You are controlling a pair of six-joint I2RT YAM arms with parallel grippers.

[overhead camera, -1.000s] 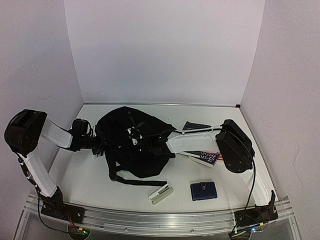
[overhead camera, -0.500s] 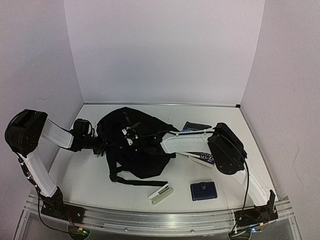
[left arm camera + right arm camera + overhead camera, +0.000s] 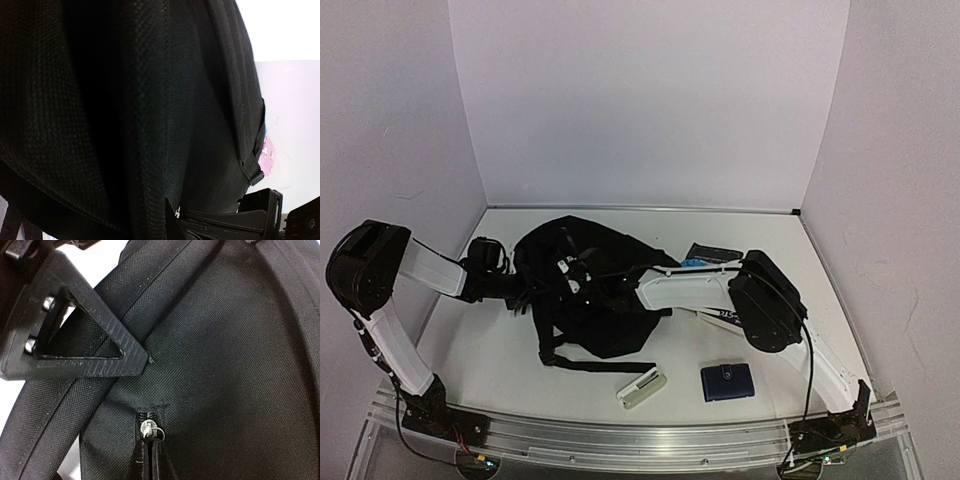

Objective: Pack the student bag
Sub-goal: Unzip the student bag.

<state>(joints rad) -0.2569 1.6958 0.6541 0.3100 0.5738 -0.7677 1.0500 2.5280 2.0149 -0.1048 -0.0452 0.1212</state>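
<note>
Subject of inspection is the large black soft fabric backpack point(image 3: 605, 320), lying slumped on the white counter point(image 3: 490, 350) directly under the right tool point(image 3: 568, 272) and hard against the left tool point(image 3: 528, 292).

Left tool: clenched on a fold at the backpack's edge; its wrist view shows mostly black weave at close range.

Right tool: clenched, tips down at the small metal zipper slider point(image 3: 148, 429), which sits at the stitched end of its track. It cannot be told whether the pull tab is actually caught between the tips.

Hazards, as judged:
- A thin pull may slip out of the tips, leaving the bag unopened.
- Soft cloth gives no resistance. If the left tool's hold yields, a pull on the zip would drag the whole backpack instead of running the slider.
- Slack fabric beside the track may bunch and jam the slider.
- Loose straps trailing on the near side of both tools may snag.
- The navy rectangular wallet point(image 3: 727, 382) and the pale oblong case point(image 3: 641, 387) lie well to the near side of the right tool, unpacked.

Orientation: the long axis appears to run from the far wall toward the arm bases, slightly skewed. The rounded end points away, the strap tails toward the bases.
</note>
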